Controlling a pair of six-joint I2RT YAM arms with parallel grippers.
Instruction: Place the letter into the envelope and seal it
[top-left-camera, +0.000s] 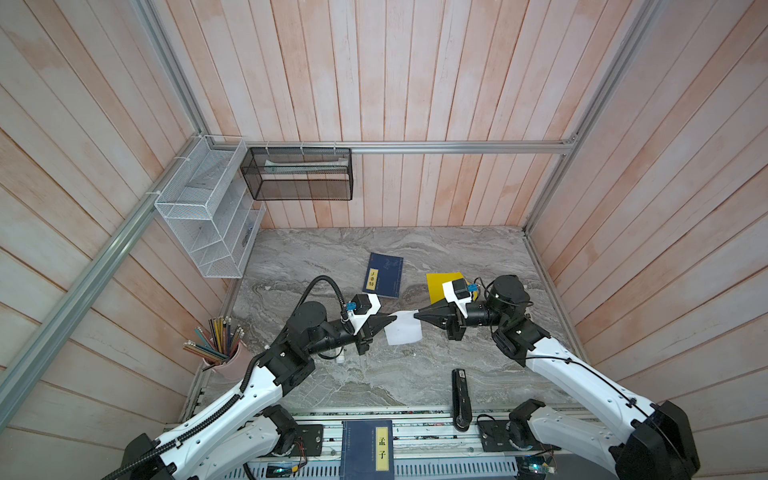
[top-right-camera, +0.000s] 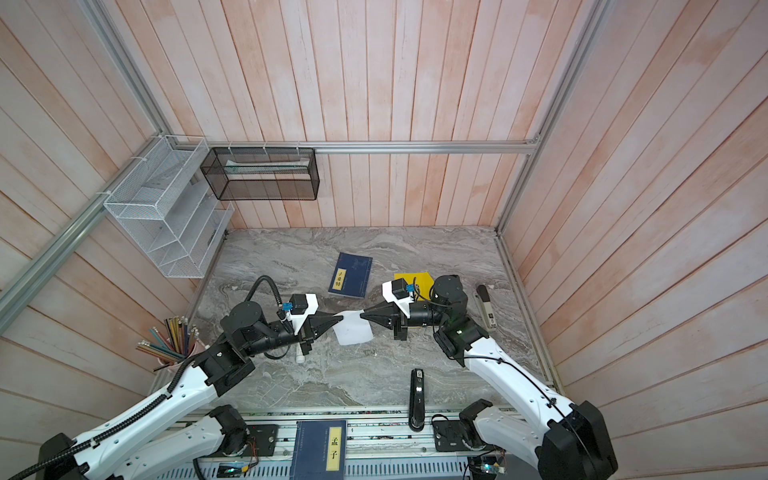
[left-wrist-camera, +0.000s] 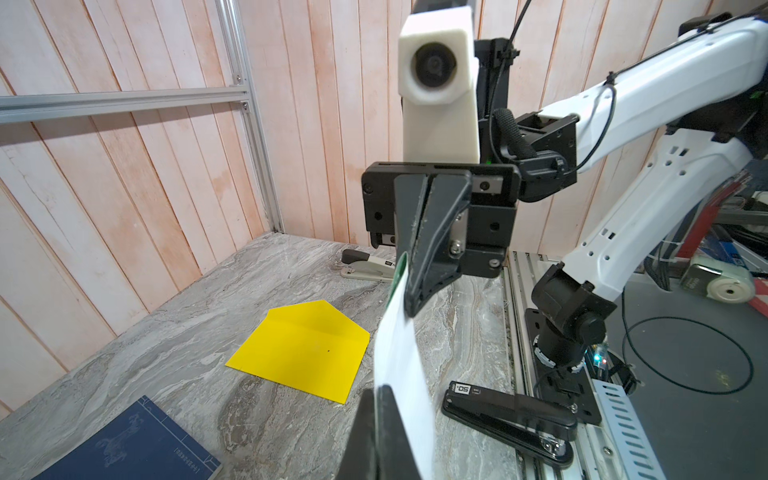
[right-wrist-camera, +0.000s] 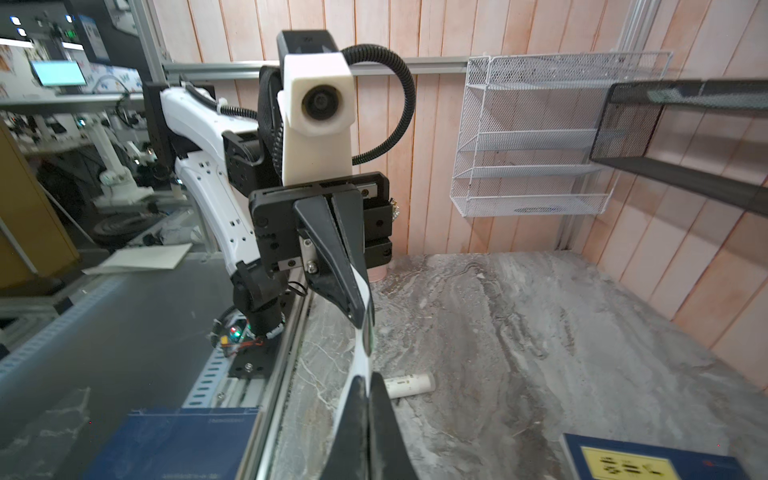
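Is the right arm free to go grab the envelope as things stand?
Probably not yet. The right gripper is shut on the letter, which the left gripper also pinches. The envelope lies flat and uncovered beside that arm, so only the occupied jaws block it.
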